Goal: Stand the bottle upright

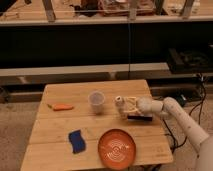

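Observation:
The small pale beige bottle (120, 107) with a whitish cap is on the wooden table (60, 149), right of centre, and looks upright or nearly so. My gripper (128, 106) reaches in from the right and is right against the bottle at its right side. The white arm runs off to the lower right. The translucent plastic cup (96, 101) stands upright just left of the bottle, apart from it.
An orange carrot-like item (62, 106) lies at the table's left. A blue sponge (76, 140) lies front left. An orange plate (116, 148) sits front centre. A flat black object (139, 118) lies under the gripper. Dark shelving stands behind the table.

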Tool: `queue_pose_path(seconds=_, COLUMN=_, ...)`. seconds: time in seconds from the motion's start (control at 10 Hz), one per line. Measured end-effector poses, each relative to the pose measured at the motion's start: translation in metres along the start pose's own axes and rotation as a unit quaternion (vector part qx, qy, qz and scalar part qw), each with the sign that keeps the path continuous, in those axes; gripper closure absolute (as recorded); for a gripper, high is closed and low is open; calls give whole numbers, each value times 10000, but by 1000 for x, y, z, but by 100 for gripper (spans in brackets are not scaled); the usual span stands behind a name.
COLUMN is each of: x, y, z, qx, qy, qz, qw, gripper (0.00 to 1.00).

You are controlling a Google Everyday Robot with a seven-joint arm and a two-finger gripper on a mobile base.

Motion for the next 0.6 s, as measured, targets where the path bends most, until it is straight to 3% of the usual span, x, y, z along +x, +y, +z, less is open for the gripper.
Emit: queue_pose_path(seconds=0.6, x=0, y=1, z=-6, qx=28, qy=38, qz=17, qw=10000, gripper=84)
